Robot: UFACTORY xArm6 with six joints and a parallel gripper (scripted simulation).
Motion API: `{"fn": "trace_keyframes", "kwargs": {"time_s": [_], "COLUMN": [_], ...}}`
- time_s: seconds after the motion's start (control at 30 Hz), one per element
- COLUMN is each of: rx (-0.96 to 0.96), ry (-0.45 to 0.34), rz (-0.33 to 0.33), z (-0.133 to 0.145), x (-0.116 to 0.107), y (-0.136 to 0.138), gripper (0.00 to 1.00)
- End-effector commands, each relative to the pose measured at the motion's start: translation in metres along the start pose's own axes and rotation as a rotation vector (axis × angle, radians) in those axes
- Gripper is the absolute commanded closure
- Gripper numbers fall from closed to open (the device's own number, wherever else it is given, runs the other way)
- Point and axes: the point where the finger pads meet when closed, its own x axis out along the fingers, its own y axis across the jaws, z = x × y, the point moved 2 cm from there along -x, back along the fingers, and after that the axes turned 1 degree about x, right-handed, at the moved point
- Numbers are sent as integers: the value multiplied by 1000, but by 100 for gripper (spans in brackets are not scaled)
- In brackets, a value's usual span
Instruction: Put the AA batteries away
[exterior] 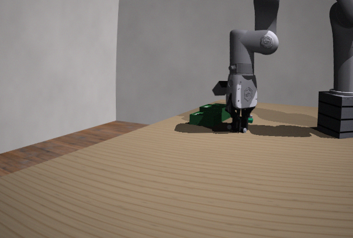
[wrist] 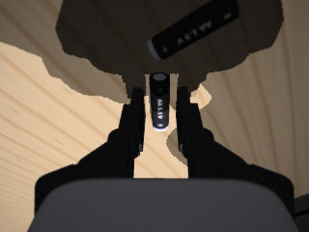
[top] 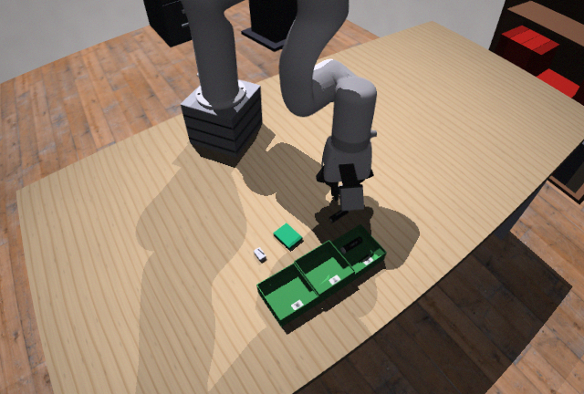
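Observation:
My gripper (wrist: pixel 160 101) is down at the table top, and its open fingers straddle a black AA battery (wrist: pixel 159 101) that lies lengthwise between them with a small gap on each side. A second black AA battery (wrist: pixel 193 29) lies slantwise just beyond the fingertips; it also shows in the top view (top: pixel 338 215). In the top view the gripper (top: pixel 340 201) stands just behind a row of three green bins. The right-hand bin (top: pixel 360 248) holds one dark battery (top: pixel 351 243). I cannot read the bin labels. In the exterior view the fingertips (exterior: pixel 240 128) touch the table.
The middle bin (top: pixel 325 269) and the left bin (top: pixel 287 293) look empty. A flat green block (top: pixel 287 234) and a small white item (top: pixel 259 254) lie behind the bins. The robot base (top: pixel 221 120) stands at the back left.

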Motion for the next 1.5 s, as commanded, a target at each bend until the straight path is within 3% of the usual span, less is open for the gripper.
{"fn": "trace_keyframes", "kwargs": {"time_s": [0.0,0.3,0.33,1.37,1.47], "rx": [0,0,0,0,0], "ry": [1,1,1,1,1], "rz": [-5,-5,-5,-5,-5], "z": [-1,-1,-1,-1,-1], "x": [0,0,0,0,-10], "y": [-1,-1,-1,-1,-1], "gripper": [72,72,100,100,100]}}
